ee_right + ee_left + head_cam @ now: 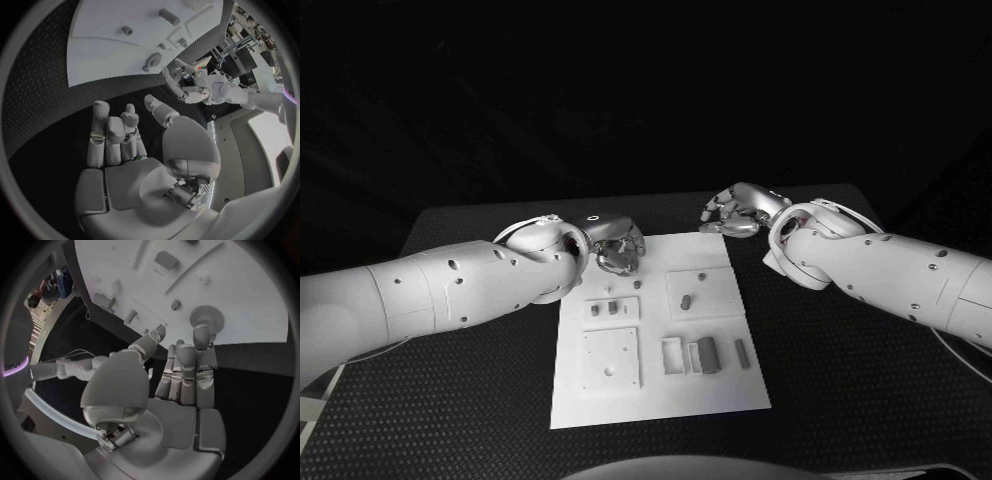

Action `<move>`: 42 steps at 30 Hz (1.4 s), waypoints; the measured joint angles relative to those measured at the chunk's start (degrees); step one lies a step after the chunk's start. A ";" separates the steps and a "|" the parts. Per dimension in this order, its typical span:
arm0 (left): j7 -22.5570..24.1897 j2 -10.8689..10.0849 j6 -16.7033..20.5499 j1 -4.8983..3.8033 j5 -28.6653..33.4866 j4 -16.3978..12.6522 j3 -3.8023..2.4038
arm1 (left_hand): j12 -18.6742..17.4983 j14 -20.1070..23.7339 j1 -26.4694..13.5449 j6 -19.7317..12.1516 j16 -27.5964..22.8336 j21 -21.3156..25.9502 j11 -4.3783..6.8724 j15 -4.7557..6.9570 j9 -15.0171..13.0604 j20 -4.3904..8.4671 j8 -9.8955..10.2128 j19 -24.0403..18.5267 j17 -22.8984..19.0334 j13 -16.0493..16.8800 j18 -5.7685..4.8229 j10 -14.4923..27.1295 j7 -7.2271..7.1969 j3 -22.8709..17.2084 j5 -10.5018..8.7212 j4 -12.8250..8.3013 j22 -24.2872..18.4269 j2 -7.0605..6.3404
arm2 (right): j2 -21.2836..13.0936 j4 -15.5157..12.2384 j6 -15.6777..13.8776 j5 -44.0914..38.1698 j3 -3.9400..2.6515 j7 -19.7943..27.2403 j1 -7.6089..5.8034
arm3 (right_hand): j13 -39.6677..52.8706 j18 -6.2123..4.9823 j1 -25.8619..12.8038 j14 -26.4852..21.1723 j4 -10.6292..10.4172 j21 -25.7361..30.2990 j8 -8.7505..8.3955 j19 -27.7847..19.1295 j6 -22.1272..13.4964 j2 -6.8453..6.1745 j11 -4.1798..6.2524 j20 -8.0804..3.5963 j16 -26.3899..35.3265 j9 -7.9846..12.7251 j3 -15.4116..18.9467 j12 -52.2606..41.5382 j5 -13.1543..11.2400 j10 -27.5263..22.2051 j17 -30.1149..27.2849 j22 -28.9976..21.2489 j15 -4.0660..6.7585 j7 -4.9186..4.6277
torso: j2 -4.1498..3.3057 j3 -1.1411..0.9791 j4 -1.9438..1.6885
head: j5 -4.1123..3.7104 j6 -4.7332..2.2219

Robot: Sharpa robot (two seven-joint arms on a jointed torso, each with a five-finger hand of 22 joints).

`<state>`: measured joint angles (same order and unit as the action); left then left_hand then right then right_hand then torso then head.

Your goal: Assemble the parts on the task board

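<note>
The white task board lies in the middle of the black table. Near its far left corner lies a round gear, also seen in the right wrist view. My left hand hovers over that corner with its fingers bent; one fingertip reaches the gear's rim, and the thumb stands apart. My right hand stays beyond the board's far right corner, over the black table, fingers loosely bent and holding nothing. Small pegs and a block sit on the board.
A square plate, open trays, a grey block and a flat-lying bar occupy the board's near half. Two short pegs stand in the far right panel. Black table surrounds the board on every side.
</note>
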<state>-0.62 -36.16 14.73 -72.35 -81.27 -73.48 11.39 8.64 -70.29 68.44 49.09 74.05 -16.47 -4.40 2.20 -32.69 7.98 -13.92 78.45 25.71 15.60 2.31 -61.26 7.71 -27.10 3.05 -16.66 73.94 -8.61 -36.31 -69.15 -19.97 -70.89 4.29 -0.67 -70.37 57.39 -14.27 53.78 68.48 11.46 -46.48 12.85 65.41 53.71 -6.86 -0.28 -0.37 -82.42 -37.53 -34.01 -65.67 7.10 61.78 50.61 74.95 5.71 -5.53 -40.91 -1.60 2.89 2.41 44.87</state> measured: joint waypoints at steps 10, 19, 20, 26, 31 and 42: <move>0.32 1.00 -0.19 0.57 -6.74 0.79 0.26 | -1.34 -1.28 0.00 0.38 0.46 -0.66 -0.04 -0.25 0.45 -0.10 0.00 0.93 0.22 -0.89 0.82 -0.04 -0.38 0.41 0.00 0.09 1.01 0.00 | 0.17 0.03 0.08 0.19 0.00 0.01 0.00 | 0.00 0.00 0.00 0.00 0.00 0.00 0.00 0.00 0.01 0.00 0.00 0.00 0.00 -0.05 0.00 0.00 0.00 0.00 -0.01 -0.01 0.00 0.01 | 0.01 0.00 -0.05 | -0.11 0.18; 0.27 1.99 -1.77 1.62 -9.02 1.69 0.56 | -2.32 -1.69 0.47 1.17 0.46 -0.67 -0.48 -0.65 0.80 -0.51 -0.33 1.33 0.22 -1.66 1.64 0.21 -0.15 0.15 0.00 0.32 1.00 0.47 | 0.28 0.05 0.12 0.26 0.00 0.02 0.00 | 0.01 0.00 0.00 0.00 0.00 0.00 0.00 0.00 0.02 0.00 0.00 0.00 0.00 -0.05 0.00 0.00 0.00 0.00 -0.01 -0.01 0.00 0.02 | 0.01 0.04 -0.05 | -0.15 0.23; 0.27 2.09 -1.98 1.71 -9.17 1.84 0.56 | -2.45 -1.69 0.47 1.17 0.46 -0.67 -0.56 -0.65 0.81 -0.51 -0.33 1.33 0.22 -1.68 1.66 0.13 -0.15 0.01 0.00 0.18 1.00 0.47 | 0.29 0.05 0.12 0.26 0.00 0.02 0.00 | 0.01 0.00 0.00 0.00 0.00 0.00 0.00 0.00 0.02 0.00 0.00 0.00 0.00 -0.04 0.00 0.00 0.00 0.00 -0.01 -0.01 0.00 0.02 | 0.01 0.06 -0.05 | -0.14 0.23; 0.27 2.79 -2.89 2.05 -9.87 2.92 0.55 | -2.45 -1.69 0.69 1.54 0.45 -0.67 -0.85 -0.66 1.02 -0.51 -0.33 1.33 0.21 -1.89 1.71 -0.16 -0.10 -0.31 0.00 0.17 1.00 0.69 | 0.37 0.05 0.16 0.30 0.00 0.03 0.00 | 0.01 0.00 0.00 0.00 0.00 0.00 0.00 0.00 -0.09 0.00 0.00 0.00 0.00 -0.04 0.00 0.00 0.00 0.00 -0.01 -0.02 0.00 -0.09 | -0.01 0.07 -0.03 | -0.24 0.40; 0.33 3.42 -3.49 2.59 -10.46 3.64 0.54 | -2.67 -1.89 0.99 1.79 0.45 -0.67 -0.94 -0.86 1.13 -0.72 -0.55 1.54 0.21 -2.00 1.74 -0.26 0.06 -0.66 0.00 0.14 0.99 1.00 | 0.39 0.00 0.18 0.32 0.00 0.03 0.00 | 0.01 0.00 0.00 0.00 0.00 0.00 0.00 0.00 -0.09 0.00 0.00 0.00 0.00 -0.03 0.00 0.00 0.00 0.00 -0.01 -0.02 0.00 -0.09 | -0.03 0.07 -0.03 | -0.35 0.51; 0.82 4.27 -3.80 2.73 -10.84 5.55 0.55 | -3.33 -2.10 0.41 1.99 0.44 -0.67 -1.08 -1.07 1.78 -0.94 -0.55 1.75 0.20 -2.52 2.20 -0.94 0.26 -1.03 0.00 0.23 0.99 1.57 | 0.47 0.02 0.22 0.35 0.00 0.04 0.01 | 0.02 0.00 -0.23 -0.01 0.00 0.00 0.00 0.00 -0.09 0.23 0.00 0.00 0.00 -0.03 0.00 0.00 0.00 0.00 -0.01 -0.03 -0.01 -0.09 | -0.01 -0.01 -0.09 | -0.55 0.75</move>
<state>0.20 -31.89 10.93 -69.62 -92.11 -67.93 11.94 5.31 -72.39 68.86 51.08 74.49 -17.14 -5.48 1.13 -30.91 7.04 -14.47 80.20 25.91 13.08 4.51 -62.20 7.97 -28.14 3.05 -16.42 74.93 -7.04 -35.84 -69.13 -19.74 -70.54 4.29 -0.63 -70.36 57.41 -14.27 53.55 68.47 11.46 -46.48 12.85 65.41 53.62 -6.63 -0.28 -0.37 -82.42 -37.56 -34.01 -65.67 7.10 61.78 50.60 74.92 5.70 -5.62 -40.91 -1.61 2.80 1.85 45.62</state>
